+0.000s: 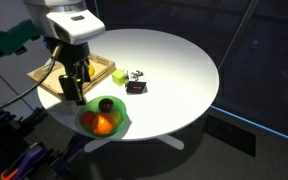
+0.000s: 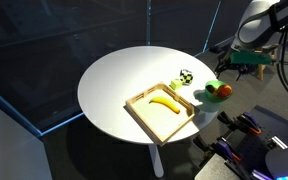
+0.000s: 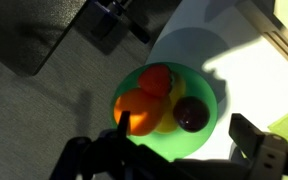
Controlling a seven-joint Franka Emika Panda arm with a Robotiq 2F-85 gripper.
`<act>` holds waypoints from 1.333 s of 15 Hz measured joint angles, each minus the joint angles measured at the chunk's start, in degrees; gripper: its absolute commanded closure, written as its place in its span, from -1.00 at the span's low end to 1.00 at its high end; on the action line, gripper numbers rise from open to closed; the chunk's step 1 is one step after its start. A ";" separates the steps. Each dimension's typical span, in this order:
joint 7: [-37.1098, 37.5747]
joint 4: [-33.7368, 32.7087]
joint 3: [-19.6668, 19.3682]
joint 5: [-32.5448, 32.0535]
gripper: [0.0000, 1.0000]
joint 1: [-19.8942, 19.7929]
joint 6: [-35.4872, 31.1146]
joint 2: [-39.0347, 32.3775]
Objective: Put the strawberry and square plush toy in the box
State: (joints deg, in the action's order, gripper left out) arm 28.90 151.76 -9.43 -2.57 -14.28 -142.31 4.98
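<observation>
The strawberry (image 3: 156, 80) sits on the round green plate (image 3: 212, 100), a small red, slightly glossy fruit pressed up against the orange (image 3: 139, 112), with a dark maroon round fruit (image 3: 191, 113) just beside them. 4 fruits crowd 1 dish, so the strawberry leaves little free room around it.

The gripper (image 1: 74, 95) hangs right over that plate with its jaws spread wide and nothing between them. In the wrist view, 2 dark fingers stand off to either side of the plate. That pose reads as a line-up for a top-down pick, jaws apart so they can straddle the small fruit. The judgement here is that the pads need to come down either side of the strawberry without nudging the smooth orange, which looks likely to roll.

The square plush toy (image 1: 136, 88) lies on the white table (image 1: 174, 60), well apart from the plate. It is dark and looks soft, a cube-like shape with enough height to grab. Near it sits the yellow-green cube (image 1: 119, 76), hard-edged and blocky.

The box (image 2: 174, 120) waits beside the plate near the table's edge, a shallow light-wood tray with a low rim. A curved yellow banana (image 2: 164, 103) already lies in it, but bare floor remains beside it. Neither of the 2 task items is inside yet.
</observation>
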 measured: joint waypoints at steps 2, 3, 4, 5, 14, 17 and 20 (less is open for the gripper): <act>0.78 0.08 -0.42 -0.03 -1.00 -0.02 -1.82 -1.80; 1.15 0.08 -0.60 -0.08 -1.00 -0.02 -2.62 -2.75; 1.36 0.07 -0.77 -0.21 -1.00 -0.02 -3.20 -3.69; 1.39 0.06 -0.92 -0.32 -1.00 -0.02 -3.62 -4.51; 2.06 0.05 -2.02 -2.65 -1.00 1.31 -8.18 -9.80; 3.02 0.10 -2.53 -3.73 -1.00 2.65 -9.23 -10.79; 3.96 0.27 -3.17 -4.77 -1.00 3.95 -9.67 -11.27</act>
State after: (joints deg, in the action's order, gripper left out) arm 32.86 152.04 -12.60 -7.34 -10.33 -151.98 -6.29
